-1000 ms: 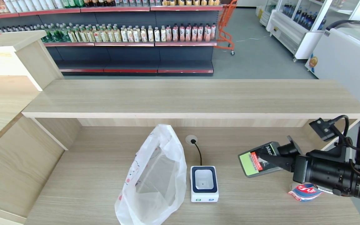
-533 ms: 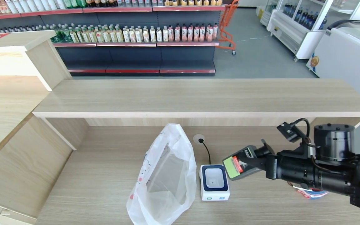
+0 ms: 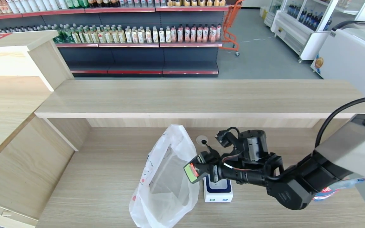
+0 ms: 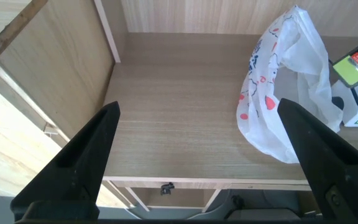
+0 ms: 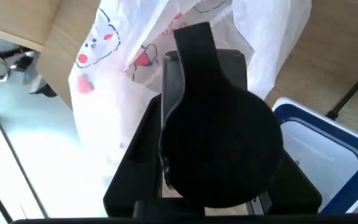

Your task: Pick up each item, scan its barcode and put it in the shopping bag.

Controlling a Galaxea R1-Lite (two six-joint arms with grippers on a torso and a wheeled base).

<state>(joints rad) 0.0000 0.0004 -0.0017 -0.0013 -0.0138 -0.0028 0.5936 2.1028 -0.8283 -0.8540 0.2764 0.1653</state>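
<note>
Right gripper (image 3: pixel 206 164) was clamped on a dark green-labelled box (image 3: pixel 195 169), at the shopping bag (image 3: pixel 163 180) rim beside the scanner (image 3: pixel 218 193) | left gripper (image 4: pixel 199 107) was wide open and empty | bag looked empty, red-blue packet (image 3: pixel 328 191) unbagged: task judged early

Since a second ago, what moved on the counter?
The right arm carried the box left, over the scanner to the edge of the bag, jaws shut on it throughout. Bag, scanner and packet stayed put.

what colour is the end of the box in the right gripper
Green with a red strip on the box, best in the head view.
</note>
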